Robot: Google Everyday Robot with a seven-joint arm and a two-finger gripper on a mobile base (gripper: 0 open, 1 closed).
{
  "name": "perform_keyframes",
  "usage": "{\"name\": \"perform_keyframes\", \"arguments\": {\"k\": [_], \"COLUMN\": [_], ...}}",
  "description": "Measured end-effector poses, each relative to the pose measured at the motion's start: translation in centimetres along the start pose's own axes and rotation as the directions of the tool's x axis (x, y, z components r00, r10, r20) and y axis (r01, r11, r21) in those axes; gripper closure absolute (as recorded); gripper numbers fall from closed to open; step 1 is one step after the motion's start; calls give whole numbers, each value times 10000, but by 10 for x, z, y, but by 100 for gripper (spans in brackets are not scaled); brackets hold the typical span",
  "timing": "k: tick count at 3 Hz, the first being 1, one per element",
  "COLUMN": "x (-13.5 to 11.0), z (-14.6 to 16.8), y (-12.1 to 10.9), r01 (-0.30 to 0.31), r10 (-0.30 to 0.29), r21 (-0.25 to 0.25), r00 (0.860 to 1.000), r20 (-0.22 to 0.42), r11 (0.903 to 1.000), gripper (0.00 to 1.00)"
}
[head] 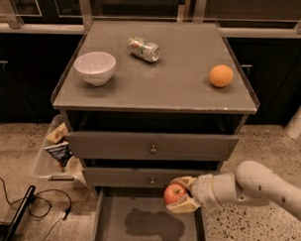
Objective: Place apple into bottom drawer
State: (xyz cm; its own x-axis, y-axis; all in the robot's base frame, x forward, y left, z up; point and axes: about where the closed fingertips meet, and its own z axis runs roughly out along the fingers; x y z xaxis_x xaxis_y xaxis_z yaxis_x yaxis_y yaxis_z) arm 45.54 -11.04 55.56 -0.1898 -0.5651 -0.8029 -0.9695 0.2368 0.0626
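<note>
The red apple point(174, 194) is held in my gripper point(181, 195), whose cream fingers close around it from above and below. The arm reaches in from the right. The apple hangs just above the right side of the bottom drawer point(147, 224), which is pulled open and shows a flat grey floor with the arm's shadow on it. The two upper drawers with round knobs point(153, 149) are shut.
On the cabinet top stand a white bowl point(95, 67), a tipped can point(143, 48) and an orange point(221, 75). A clear bin with snack bags point(59, 150) stands left of the cabinet. A black cable point(33, 207) lies on the floor at left.
</note>
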Motion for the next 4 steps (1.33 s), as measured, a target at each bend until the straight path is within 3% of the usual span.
{"name": "perform_keyframes", "arguments": {"k": [1, 2, 3, 4], "x": [51, 51, 82, 153], "z": [37, 37, 70, 130], "y": [2, 2, 1, -16], "r01": [-381, -381, -564, -1354], "r10": [383, 383, 563, 1340], "r21": [113, 112, -64, -193], "r00": [9991, 9991, 9982, 9892], "r20": [-198, -198, -208, -595], "r11": [9992, 9992, 9984, 9906], "gripper": [100, 100, 100, 100]}}
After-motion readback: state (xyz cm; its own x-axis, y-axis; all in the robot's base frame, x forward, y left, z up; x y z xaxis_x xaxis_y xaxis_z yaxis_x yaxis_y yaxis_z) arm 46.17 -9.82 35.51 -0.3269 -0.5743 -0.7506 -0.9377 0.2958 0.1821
